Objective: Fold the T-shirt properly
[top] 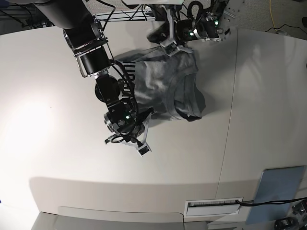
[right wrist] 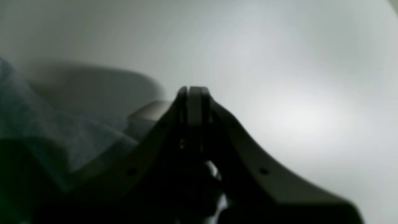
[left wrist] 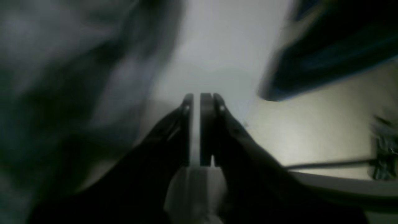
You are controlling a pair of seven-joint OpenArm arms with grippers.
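Base view, reading left to right. My right arm comes down from the top-left corner over the white desk (top: 43, 143). Its right gripper (top: 142, 147) sits low near the middle of the desk, just past the lower-left edge of the T-shirt (top: 163, 88). From that wrist camera the right gripper (right wrist: 194, 93) has its jaws pressed together. Grey cloth lies bunched to the left of and behind it, beside the jaws. I see nothing between the tips, and I cannot tell for sure whether a thin fold is caught lower down.

The T-shirt lies crumpled in the upper middle of the desk, heather grey. Black block lettering shows at its left side next to the right arm. The ribbed neck opening faces the lower right, with a dark fold below it.

At the top, right of centre, my left arm reaches in over the shirt's upper edge. The left gripper (top: 173, 48) is raised well above the desk there. In the left wrist view, badly blurred, the left gripper (left wrist: 199, 99) shows jaws nearly shut with a narrow slit between them. Blurred grey fabric fills the left of that view. Whether cloth is pinched I cannot tell.
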